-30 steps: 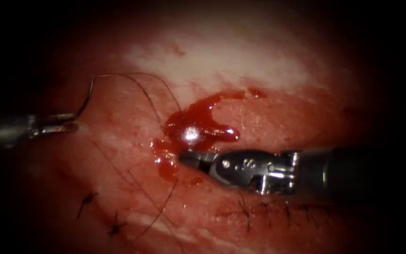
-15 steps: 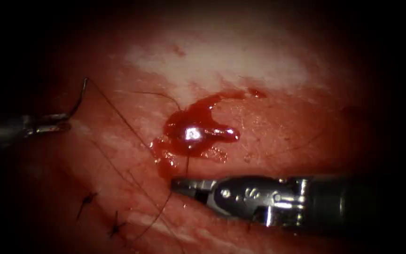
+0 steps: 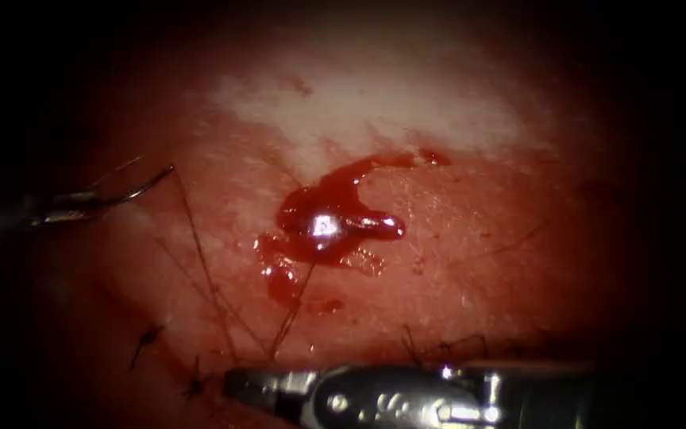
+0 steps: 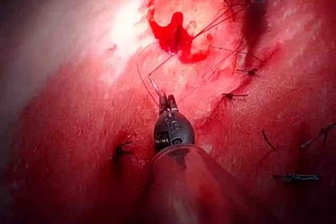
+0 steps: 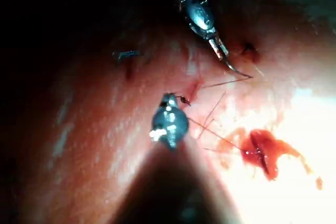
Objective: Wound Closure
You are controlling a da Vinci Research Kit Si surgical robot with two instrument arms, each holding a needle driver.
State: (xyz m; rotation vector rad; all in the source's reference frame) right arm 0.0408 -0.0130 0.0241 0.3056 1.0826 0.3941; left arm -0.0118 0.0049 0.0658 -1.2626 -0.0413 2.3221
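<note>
At the near edge, right tool (image 3: 236, 383): lying low across the tissue (image 3: 470, 238), jaws looking closed; grip on thread cannot be told.
Thread (image 3: 200, 262): running from the needle's tail down toward the right tool, another strand rising to the red fluid (image 3: 335, 218).
Old stitches (image 3: 146, 340): sitting left of the right tool's tip.
Left tool (image 3: 81, 202): gripping the needle (image 3: 140, 187) near its point, needle hanging clear of tissue, left of the fluid.

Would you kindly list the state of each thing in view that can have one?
left tool: jaws shut on the needle's end.
needle: held clear of the tissue.
right tool: jaws shut, grip on thread unclear.
thread: trails from needle towards red fluid.
tissue: earlier stitches tied.
</note>
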